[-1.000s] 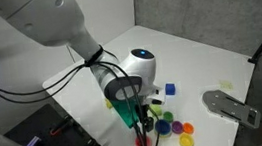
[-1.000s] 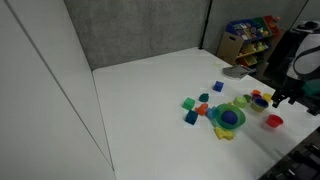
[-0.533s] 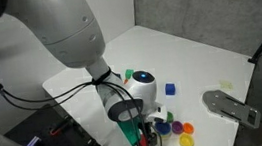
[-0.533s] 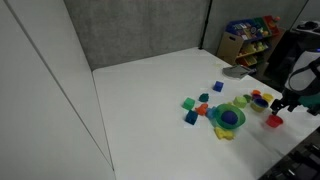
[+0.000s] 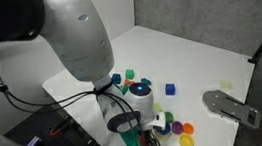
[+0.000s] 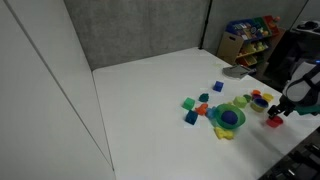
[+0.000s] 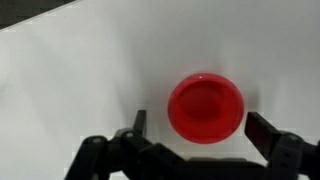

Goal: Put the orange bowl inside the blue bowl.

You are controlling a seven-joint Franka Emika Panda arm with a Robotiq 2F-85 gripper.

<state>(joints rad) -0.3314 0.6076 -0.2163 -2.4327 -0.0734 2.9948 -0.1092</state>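
**Q:** Position of the orange bowl (image 7: 205,107)?

**A:** Upright on the white counter (image 7: 80,70), open side up, nothing in it. In the wrist view it sits between the two fingers (image 7: 135,130) of the gripper (image 7: 197,122). In an exterior view the orange bowl (image 6: 272,122) lies a little apart from the other coloured pieces, just beside the end of the arm (image 6: 300,85).

**Q:** Jaws?

**A:** Spread wide, wider than the bowl, one finger on either side. Holding nothing. Cannot tell whether the fingertips are down at rim height or above it.

**Q:** Blue bowl?

**A:** The blue bowl (image 5: 176,128) is small and bright, in the group of little bowls close to the wrist in an exterior view. A yellow bowl (image 5: 188,128) is just beside it. Too small to note more.

**Q:** Other items?

**A:** A darker blue bowl (image 6: 229,117) ringed by a green-yellow piece sits in the cluster. Loose blocks lie around it, among them a blue block (image 6: 219,87).
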